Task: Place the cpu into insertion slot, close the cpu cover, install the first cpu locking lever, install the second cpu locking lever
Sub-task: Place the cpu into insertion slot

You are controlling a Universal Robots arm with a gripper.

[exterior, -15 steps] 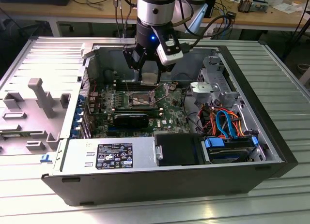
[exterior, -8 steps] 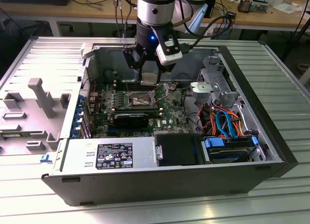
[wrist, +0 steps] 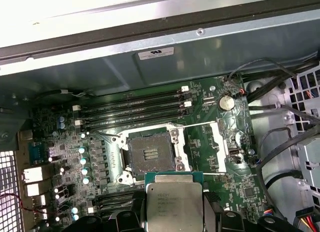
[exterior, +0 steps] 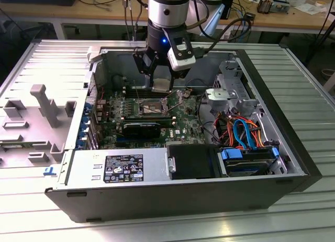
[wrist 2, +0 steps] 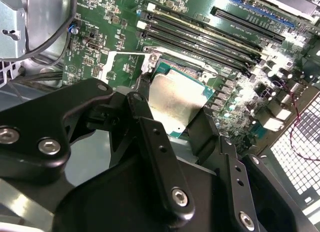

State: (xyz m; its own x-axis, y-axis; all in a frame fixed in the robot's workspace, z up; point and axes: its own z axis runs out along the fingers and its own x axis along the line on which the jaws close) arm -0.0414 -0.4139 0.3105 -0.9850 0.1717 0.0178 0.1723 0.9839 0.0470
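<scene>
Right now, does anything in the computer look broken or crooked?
Nothing looks broken or crooked. The insertion slot is empty, but that is because the gripper has the cpu pinched between its fingers, close to the slot and not yet in it.

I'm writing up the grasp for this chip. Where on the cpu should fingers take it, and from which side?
By two opposite edges, from straight above. The cpu is a thin flat square whose underside must stay free to seat in the insertion slot, so only its rim offers purchase. The gripper holds it that way now.
</scene>
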